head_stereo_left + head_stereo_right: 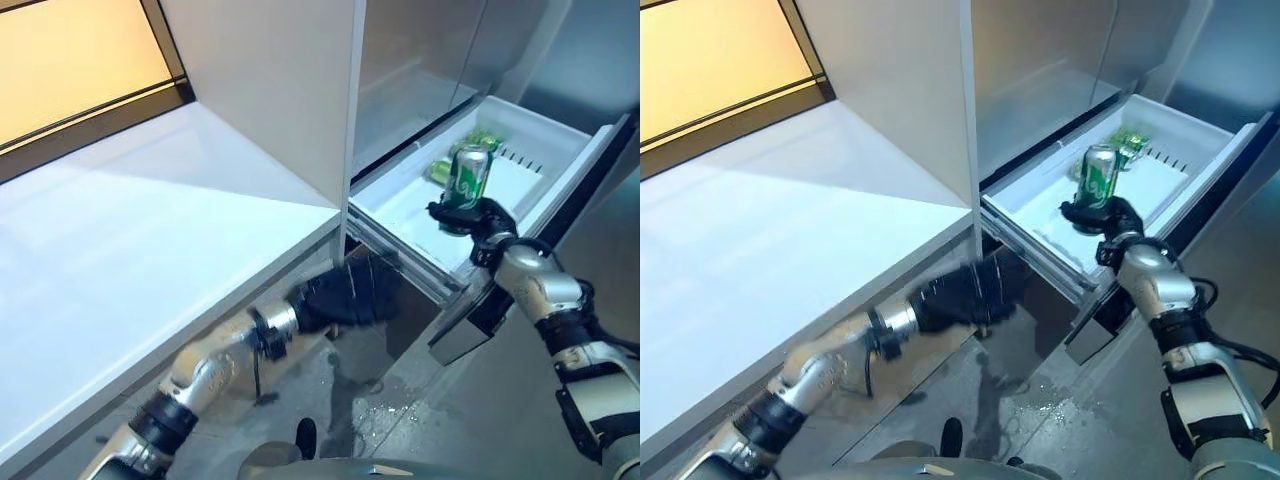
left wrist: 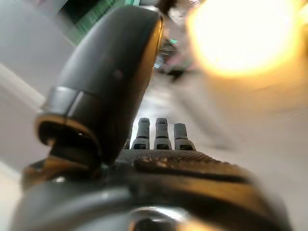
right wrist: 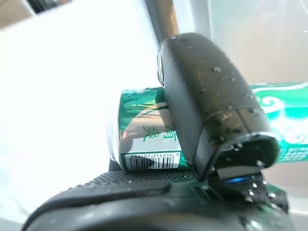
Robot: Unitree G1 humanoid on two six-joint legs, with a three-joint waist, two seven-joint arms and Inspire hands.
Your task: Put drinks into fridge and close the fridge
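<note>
My right hand (image 1: 480, 222) is shut on a green can (image 1: 469, 180) and holds it upright over the open white fridge drawer (image 1: 400, 215). The right wrist view shows my thumb (image 3: 211, 110) curled over the can (image 3: 144, 139). More green cans (image 1: 440, 170) lie in the back of the drawer. My left hand (image 1: 350, 292) is low, below the counter edge and in front of the fridge's lower part, with straight fingers (image 2: 161, 134) and nothing in it.
A white counter (image 1: 120, 250) runs along the left, with a white cabinet side panel (image 1: 290, 90) standing next to the fridge. The drawer's dark front (image 1: 600, 170) sticks out to the right. The grey floor (image 1: 400, 410) below has wet spots.
</note>
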